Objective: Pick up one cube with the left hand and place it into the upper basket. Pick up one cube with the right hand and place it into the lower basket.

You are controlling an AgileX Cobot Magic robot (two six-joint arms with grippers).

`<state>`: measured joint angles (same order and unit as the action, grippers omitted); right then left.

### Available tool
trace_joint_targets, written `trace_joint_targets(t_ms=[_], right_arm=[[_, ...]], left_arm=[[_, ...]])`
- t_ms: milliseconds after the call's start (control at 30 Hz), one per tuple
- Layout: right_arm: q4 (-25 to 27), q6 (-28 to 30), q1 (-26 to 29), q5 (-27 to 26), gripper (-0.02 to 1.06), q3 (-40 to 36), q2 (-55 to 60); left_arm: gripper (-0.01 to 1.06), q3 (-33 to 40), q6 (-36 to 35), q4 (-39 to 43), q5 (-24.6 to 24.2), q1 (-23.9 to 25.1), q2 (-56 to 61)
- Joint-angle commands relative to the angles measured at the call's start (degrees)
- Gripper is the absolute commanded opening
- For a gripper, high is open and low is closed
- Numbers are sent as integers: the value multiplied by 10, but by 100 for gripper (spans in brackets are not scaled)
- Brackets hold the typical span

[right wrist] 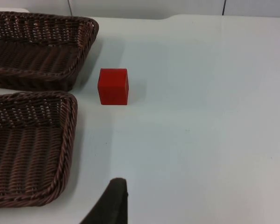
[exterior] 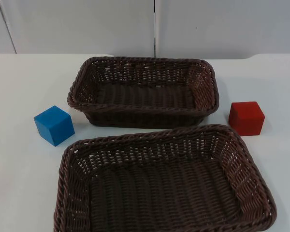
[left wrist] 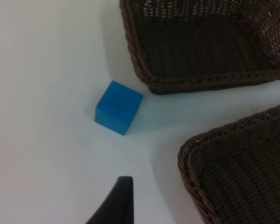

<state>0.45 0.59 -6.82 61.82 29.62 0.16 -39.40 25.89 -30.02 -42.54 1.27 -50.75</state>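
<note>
A blue cube point(exterior: 54, 125) sits on the white table, left of the gap between two brown wicker baskets. A red cube point(exterior: 246, 118) rests to their right. The upper basket point(exterior: 144, 108) and the lower basket point(exterior: 150, 135) both hold nothing. In the left wrist view, my left gripper point(left wrist: 116, 205) hangs above the table, a short way back from the blue cube point(left wrist: 118, 107). In the right wrist view, my right gripper point(right wrist: 113, 205) is high over the table, well back from the red cube point(right wrist: 113, 86). Neither gripper touches anything.
The two baskets stand close together, with a narrow strip of table between their rims point(left wrist: 151, 86) point(left wrist: 191, 154). A grey partition wall point(exterior: 154, 24) closes the far side. Bare table point(right wrist: 200, 116) lies around each cube.
</note>
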Motion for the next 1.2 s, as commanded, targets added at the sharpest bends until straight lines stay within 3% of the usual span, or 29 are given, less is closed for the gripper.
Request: trace_joint_targets(t_ms=[0,167,433,667,833,1167], right_arm=[[1,1,3,0,105,-1,-2],[1,1,3,0,105,-1,-2],[1,1,3,0,105,-1,-2],[1,1,3,0,105,-1,-2],[1,1,3,0,105,-1,-2],[1,1,3,0,105,-1,-2]], left_arm=[[105,-4,27,-33,27,1,-24],[105,-5,56,-53,58,1,-57],[105,-38,63,-57,67,-2,-133],[105,-90,63,-30,72,-59,-212],[105,-105,41,8,110,-86,-274],[105,-106,26,17,163,-86,-360]])
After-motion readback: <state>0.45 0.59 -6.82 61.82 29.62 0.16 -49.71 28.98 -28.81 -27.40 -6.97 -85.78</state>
